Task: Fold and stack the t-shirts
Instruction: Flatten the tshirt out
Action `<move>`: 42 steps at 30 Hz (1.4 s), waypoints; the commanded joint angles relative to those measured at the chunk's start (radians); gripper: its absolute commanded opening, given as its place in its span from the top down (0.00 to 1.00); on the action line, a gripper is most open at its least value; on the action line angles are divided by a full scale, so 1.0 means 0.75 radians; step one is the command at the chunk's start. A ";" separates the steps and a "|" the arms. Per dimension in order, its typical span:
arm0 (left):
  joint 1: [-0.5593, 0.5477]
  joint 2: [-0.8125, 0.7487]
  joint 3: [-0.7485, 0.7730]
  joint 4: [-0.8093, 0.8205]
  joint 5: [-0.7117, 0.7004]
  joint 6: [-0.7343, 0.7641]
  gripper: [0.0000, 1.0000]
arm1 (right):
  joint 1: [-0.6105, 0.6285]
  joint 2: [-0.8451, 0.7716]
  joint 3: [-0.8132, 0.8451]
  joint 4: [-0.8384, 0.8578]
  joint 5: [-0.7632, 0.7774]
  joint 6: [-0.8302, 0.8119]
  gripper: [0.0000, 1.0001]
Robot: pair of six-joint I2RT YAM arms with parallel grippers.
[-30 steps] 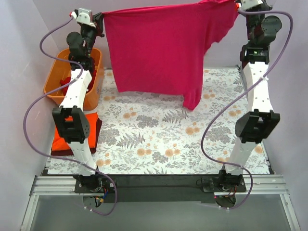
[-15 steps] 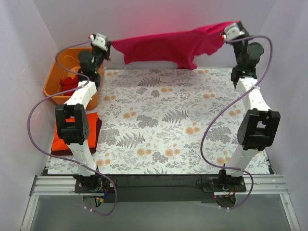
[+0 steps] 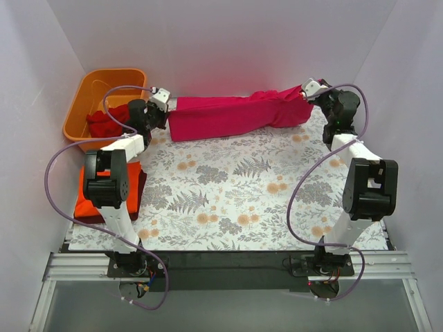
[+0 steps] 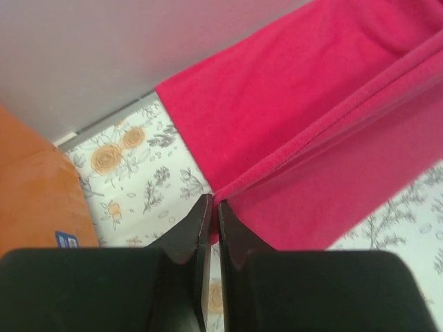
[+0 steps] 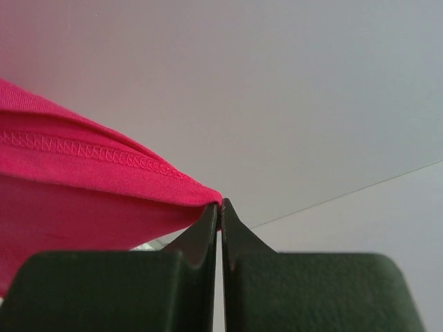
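A magenta-pink t-shirt (image 3: 232, 116) is stretched low along the far edge of the table between both grippers. My left gripper (image 3: 166, 111) is shut on its left corner; in the left wrist view the cloth (image 4: 311, 131) runs out from the pinched fingertips (image 4: 213, 202). My right gripper (image 3: 304, 93) is shut on the shirt's right end, and the hemmed edge (image 5: 90, 159) leaves the closed tips (image 5: 220, 203). A folded orange t-shirt (image 3: 93, 197) lies on a dark maroon one (image 3: 140, 181) at the left edge, partly behind the left arm. A deep red t-shirt (image 3: 107, 122) sits crumpled in the tub.
An orange plastic tub (image 3: 90, 86) stands at the far left corner, just beside my left gripper. The floral table cover (image 3: 235, 187) spreads across the middle and front. White walls close in the back and both sides.
Both grippers have come down from high above the table but are still well above it. The pink shirt hung as a wide sheet; now it lies bunched in a low band.
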 commanded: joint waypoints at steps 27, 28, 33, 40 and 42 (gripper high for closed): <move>0.053 -0.812 -0.572 -1.770 0.342 1.379 0.56 | -0.002 -1.516 -0.673 -2.404 -0.375 -1.338 0.07; 0.055 -0.802 -0.539 -1.797 0.357 1.354 0.55 | -0.002 -1.474 -0.639 -2.402 -0.375 -1.305 0.02; 0.055 -0.714 -0.343 -1.820 0.500 1.127 0.56 | -0.002 -0.976 -0.233 -2.349 -0.304 -0.778 0.02; 0.040 -0.436 -0.073 -1.542 0.394 0.406 0.62 | 0.011 -0.266 0.367 -2.333 -0.357 -0.125 0.33; 0.038 -0.316 0.048 -1.541 0.340 0.242 0.66 | 0.023 -0.138 0.494 -2.311 -0.349 -0.002 0.42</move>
